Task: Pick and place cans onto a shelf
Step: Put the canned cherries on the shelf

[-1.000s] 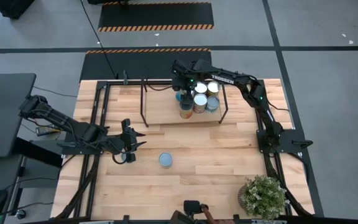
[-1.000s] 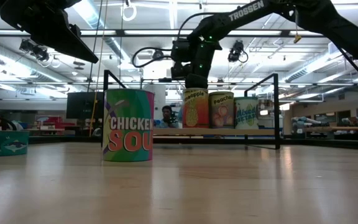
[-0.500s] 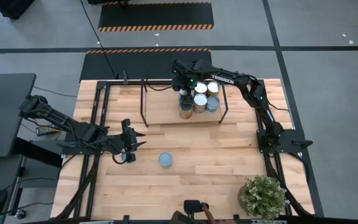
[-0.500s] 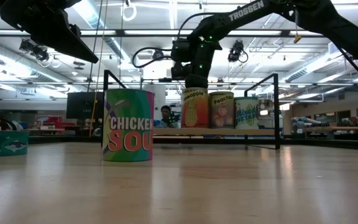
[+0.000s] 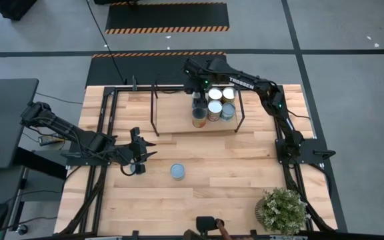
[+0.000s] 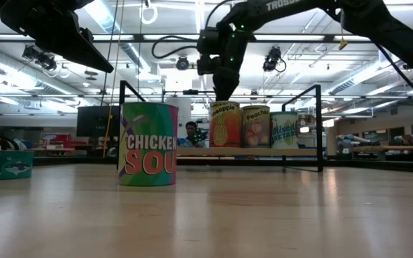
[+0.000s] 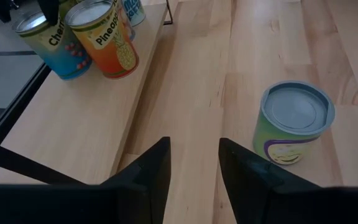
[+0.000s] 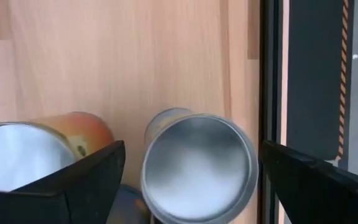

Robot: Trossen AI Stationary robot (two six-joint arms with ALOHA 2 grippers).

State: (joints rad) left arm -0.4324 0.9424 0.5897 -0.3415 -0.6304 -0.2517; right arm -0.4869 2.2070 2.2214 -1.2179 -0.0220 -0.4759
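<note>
**A:** So where are we at? From the high view we see the right gripper [image 5: 198, 93] hanging over the shelf [image 5: 172, 120], right above the cherry can [image 5: 199, 117]. Fingers are spread wide in the right wrist view, with nothing between them but the silver top of that can [image 8: 197, 165] below.

**B:** Yep, and every can is standing upright, long axis vertical, lids up. The low view gives us what the overhead can't: the labels. Pineapple [image 6: 224, 125], then the peaches can [image 6: 256, 126], then a blue-green can [image 6: 285, 129], side by side on the shelf board [image 6: 192, 151]. From above they're just round tops.

**A:** The chicken soup can [image 6: 148, 144] stands alone on the table [image 5: 232, 173], well apart from the shelf. Overhead it's only a blue-grey disc [image 5: 177, 171].

**B:** Left gripper [image 5: 145, 152] sits near the table's left edge, pointing toward that soup can. In the left wrist view its fingers [image 7: 146, 175] are parted, nothing held, soup can [image 7: 294, 124] ahead and off to one side.

**A:** Low view also catches a flat tuna tin [image 6: 4, 164] at the far left.
</note>
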